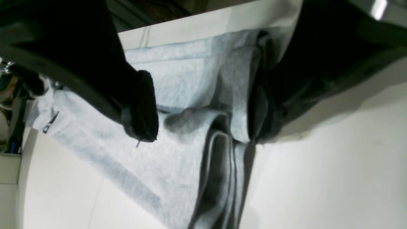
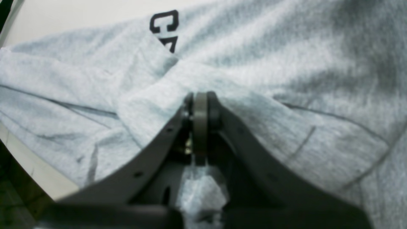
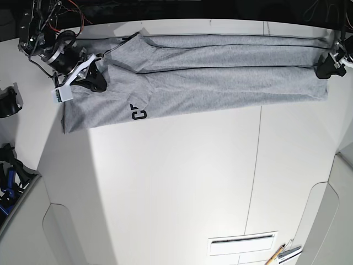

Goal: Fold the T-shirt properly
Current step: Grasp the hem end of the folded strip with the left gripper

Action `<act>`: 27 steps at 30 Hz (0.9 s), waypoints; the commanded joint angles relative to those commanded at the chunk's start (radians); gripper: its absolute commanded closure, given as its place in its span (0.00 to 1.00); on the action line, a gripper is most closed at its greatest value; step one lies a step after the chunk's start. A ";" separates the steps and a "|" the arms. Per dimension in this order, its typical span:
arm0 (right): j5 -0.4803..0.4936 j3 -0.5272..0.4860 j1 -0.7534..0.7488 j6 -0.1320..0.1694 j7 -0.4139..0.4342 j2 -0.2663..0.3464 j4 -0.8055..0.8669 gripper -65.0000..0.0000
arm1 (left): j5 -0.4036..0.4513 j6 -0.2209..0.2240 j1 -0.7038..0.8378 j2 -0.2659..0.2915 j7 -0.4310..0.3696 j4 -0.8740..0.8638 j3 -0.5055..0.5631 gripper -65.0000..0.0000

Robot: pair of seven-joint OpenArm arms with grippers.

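Both hands at the T-shirt's ends

The right hand (image 2: 199, 105) is shut with nothing in it, over the T-shirt (image 3: 209, 83); the left hand (image 1: 203, 121) gapes wide, fingers straddling its folded edge. The shirt lies stretched lengthwise along the far side of the white counter (image 3: 182, 187).

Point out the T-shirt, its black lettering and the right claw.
T-shirt (image 3: 220, 83): base view, middle of the grey body.
black lettering (image 2: 165, 22): right wrist view, the letter C.
right claw (image 2: 200, 105): right wrist view, tips shut empty over the cloth.
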 joint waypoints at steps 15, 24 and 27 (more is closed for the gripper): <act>0.040 0.000 0.000 0.000 0.000 0.000 0.000 1.00 | -0.077 0.000 -0.006 0.000 0.013 0.001 0.000 1.00; 0.122 0.088 0.000 0.000 -0.016 0.000 0.127 1.00 | 0.033 0.000 -0.039 -0.004 -0.069 0.188 -0.003 1.00; 0.139 0.130 0.000 0.000 -0.045 0.000 0.184 1.00 | 0.170 0.000 -0.039 -0.024 -0.164 0.261 -0.003 1.00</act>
